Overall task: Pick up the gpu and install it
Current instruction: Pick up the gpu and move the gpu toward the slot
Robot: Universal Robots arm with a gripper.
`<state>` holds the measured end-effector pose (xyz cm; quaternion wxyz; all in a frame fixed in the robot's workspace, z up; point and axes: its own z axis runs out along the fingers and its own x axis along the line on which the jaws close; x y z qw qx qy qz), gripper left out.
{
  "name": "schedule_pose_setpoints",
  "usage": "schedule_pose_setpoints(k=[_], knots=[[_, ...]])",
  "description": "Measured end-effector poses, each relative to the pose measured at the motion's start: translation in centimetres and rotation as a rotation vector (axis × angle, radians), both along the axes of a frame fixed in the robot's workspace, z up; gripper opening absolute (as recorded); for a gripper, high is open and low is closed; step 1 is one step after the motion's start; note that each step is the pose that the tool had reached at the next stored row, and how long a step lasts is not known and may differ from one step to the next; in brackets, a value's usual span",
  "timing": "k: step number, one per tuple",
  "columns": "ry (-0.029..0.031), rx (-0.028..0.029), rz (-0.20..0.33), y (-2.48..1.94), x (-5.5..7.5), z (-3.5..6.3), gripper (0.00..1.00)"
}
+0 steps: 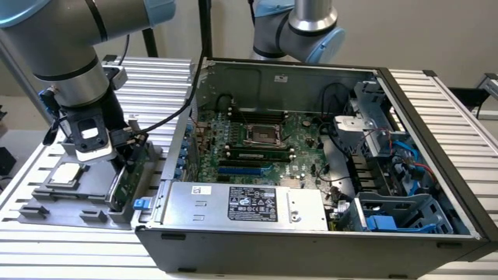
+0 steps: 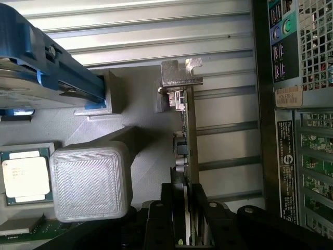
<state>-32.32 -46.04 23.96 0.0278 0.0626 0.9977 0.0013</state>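
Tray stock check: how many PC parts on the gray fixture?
3: CPU chip in its pocket, hard drive with blue rails beside it, gpu on edge in the gripper, nearest the case. Some may be hidden.

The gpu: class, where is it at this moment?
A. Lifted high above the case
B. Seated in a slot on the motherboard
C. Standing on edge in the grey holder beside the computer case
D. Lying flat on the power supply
C: the gpu stands on edge in the grey holder outside the computer case, with the gripper closed on its edge.
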Motion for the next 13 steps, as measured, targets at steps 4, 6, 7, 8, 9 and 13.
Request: schedule_pose_setpoints(k=[4, 6, 7, 8, 9, 13], knots=[[0.0057, 0.0002, 0.0, 0.0, 0.08, 0.3, 0.27], [0.0066, 0.0003, 0.001, 0.0, 0.12, 0.43, 0.27], [0.0068, 0.0004, 0.003, 0.0, 0.14, 0.46, 0.27], [0.007, 0.0004, 0.007, 0.0, 0.16, 0.49, 0.27], [0.0071, 0.0003, 0.013, -0.01, 0.2, 0.51, 0.27], [0.0076, 0.0001, 0.05, 0.0, 0.28, 0.52, 0.27]])
